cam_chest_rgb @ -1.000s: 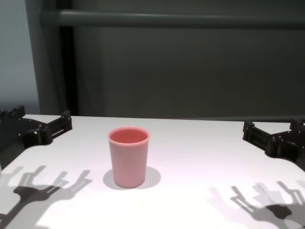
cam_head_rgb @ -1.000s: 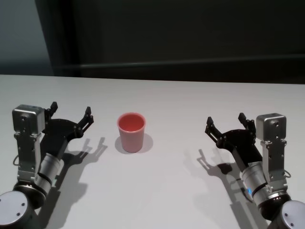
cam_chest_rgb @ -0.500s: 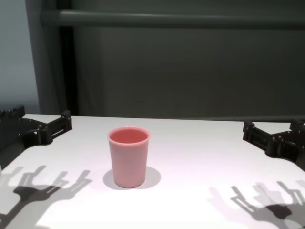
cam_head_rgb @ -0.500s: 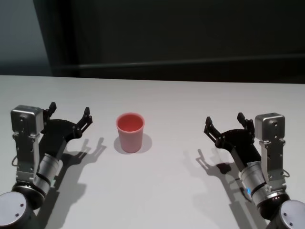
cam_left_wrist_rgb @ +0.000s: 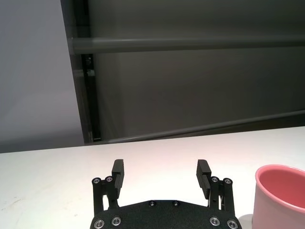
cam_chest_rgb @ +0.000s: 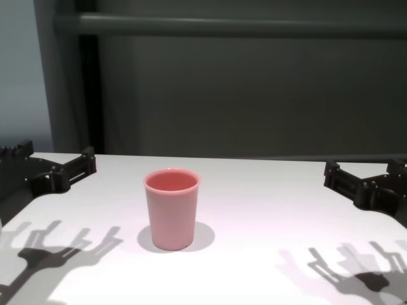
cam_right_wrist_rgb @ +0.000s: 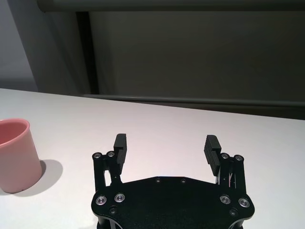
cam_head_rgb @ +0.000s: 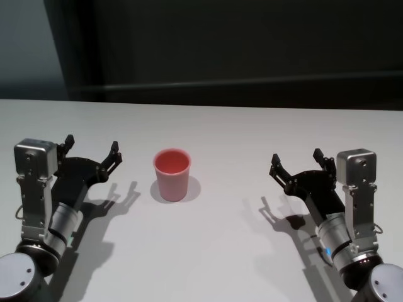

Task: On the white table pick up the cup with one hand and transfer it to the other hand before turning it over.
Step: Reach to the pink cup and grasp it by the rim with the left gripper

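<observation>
Hovering over the left part of the table (cam_head_rgb: 208,251), the left gripper (cam_head_rgb: 92,150) is holding nothing, its two black fingers (cam_left_wrist_rgb: 117,170) spread wide apart with bare tabletop showing between them. It is pointing away from the robot and slightly toward the middle, casting a forked shadow on the white surface beside it. Its silver wrist (cam_head_rgb: 61,220) is sloping back toward the robot's body.

The pink cup (cam_head_rgb: 172,174) is standing upright on the table, mouth up, just off the left gripper's inner finger but not touching it. In the left wrist view only part of the cup's rim is showing beside that finger. The cup is sitting left of the table's centre, nearer the left gripper than the right one.

The right gripper (cam_head_rgb: 296,164) is hovering over the right part of the table, well apart from the cup. Its fingers (cam_right_wrist_rgb: 120,143) are likewise spread wide and gripping nothing. A small blue light is glowing on its wrist (cam_head_rgb: 332,242).

Behind the table's far edge a dark wall (cam_chest_rgb: 254,95) is rising, with a grey horizontal bar (cam_chest_rgb: 229,25) crossing it.
</observation>
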Controlling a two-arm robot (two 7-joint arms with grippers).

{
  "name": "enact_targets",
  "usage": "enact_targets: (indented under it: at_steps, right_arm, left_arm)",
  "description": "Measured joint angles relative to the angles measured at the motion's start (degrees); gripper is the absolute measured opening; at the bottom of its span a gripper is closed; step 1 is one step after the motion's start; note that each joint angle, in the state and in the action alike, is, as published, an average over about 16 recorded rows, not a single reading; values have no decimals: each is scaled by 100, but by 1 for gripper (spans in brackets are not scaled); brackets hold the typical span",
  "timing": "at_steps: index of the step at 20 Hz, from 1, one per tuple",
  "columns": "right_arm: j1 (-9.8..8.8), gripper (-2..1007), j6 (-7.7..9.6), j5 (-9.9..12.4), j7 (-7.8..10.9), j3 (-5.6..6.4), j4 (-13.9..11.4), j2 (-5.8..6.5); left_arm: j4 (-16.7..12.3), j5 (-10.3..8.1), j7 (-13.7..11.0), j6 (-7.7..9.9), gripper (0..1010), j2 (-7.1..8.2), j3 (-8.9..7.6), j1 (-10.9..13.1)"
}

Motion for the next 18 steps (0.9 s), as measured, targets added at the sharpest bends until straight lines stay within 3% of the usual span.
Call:
enact_targets:
  at_steps: [18]
  right_arm:
    - [0, 1002, 0, 0, 0, 0, 0, 0]
  left_arm:
    - [0, 0, 0, 0, 1003, 0, 0, 0]
